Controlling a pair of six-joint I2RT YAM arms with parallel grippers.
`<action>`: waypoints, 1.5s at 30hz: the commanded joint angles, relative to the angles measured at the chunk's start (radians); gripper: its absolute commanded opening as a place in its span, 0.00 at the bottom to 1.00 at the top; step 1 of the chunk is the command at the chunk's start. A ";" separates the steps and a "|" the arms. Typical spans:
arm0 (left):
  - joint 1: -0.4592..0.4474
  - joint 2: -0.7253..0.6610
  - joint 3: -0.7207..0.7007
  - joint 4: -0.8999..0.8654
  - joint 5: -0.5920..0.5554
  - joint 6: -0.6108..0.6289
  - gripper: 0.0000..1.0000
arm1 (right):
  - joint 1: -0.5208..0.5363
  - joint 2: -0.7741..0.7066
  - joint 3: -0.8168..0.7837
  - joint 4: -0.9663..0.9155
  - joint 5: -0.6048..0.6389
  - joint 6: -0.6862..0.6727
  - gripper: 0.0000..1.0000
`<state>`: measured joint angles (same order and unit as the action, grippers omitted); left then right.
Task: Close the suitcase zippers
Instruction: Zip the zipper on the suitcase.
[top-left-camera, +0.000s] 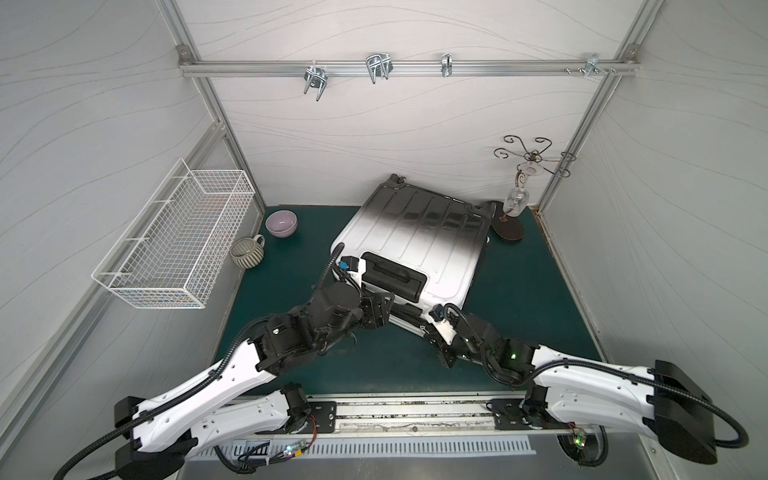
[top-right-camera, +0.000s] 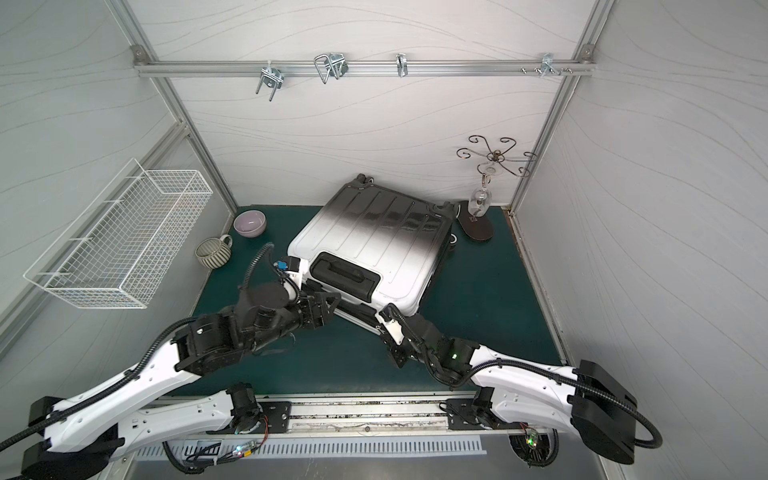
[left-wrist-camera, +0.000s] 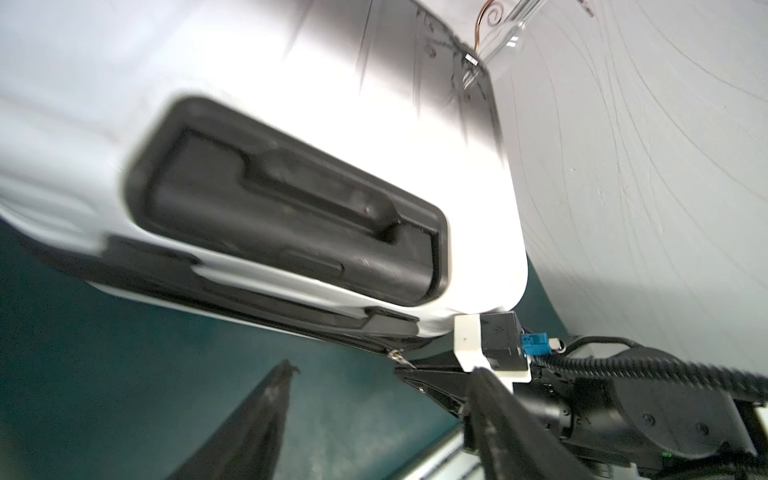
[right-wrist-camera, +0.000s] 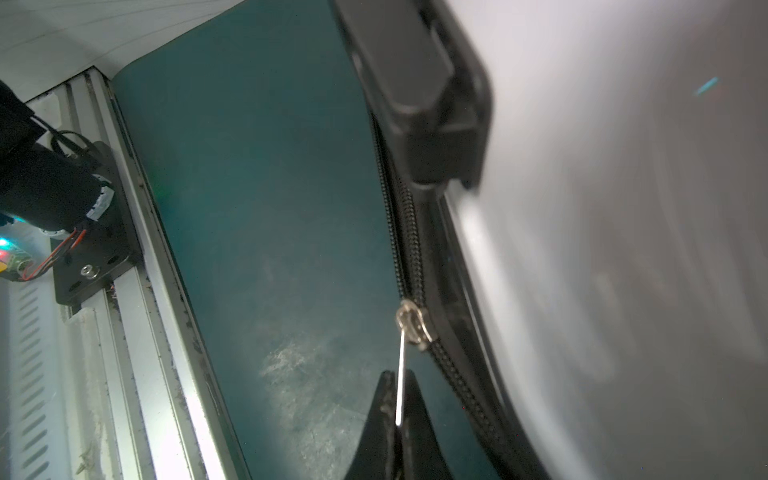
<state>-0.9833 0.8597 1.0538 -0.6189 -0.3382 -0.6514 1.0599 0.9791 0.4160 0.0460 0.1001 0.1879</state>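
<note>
Two arms met at the near edge of the suitcase (top-left-camera: 415, 245), which lay on the green surface (top-left-camera: 540, 299) with its white end toward me. In both top views my left hand (top-left-camera: 380, 309) stood wide by that edge, just beside my right hand (top-left-camera: 428, 328). Crowded so, I judged they could knock together.

Left wrist view: my left hand (left-wrist-camera: 382, 370) gaped, gripping nothing, below the recessed black handle (left-wrist-camera: 291, 208). With nothing bracing the shell, a tug might have dragged the whole case.

Right wrist view: my right hand (right-wrist-camera: 397, 415) was pinched shut on the thin metal zipper pull (right-wrist-camera: 401, 374), whose slider sat on the black zipper track (right-wrist-camera: 409, 232). The tab was slim and caught only near its end, so it could have slipped free. Pulling off the track's line could have jammed the slider.
</note>
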 joint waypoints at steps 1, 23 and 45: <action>0.044 -0.006 0.099 -0.088 -0.191 0.223 0.82 | -0.069 -0.092 -0.002 -0.084 0.053 0.119 0.00; 0.707 0.701 0.130 0.701 1.030 -0.207 0.87 | -0.342 -0.224 0.047 -0.435 0.102 0.229 0.00; 0.320 0.526 -0.225 0.761 0.886 -0.201 0.78 | 0.000 -0.064 0.129 -0.345 0.169 0.108 0.00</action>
<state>-0.6422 1.3132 0.8391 0.0937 0.5091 -0.8421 0.9524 0.8482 0.4999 -0.4229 0.3065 0.3801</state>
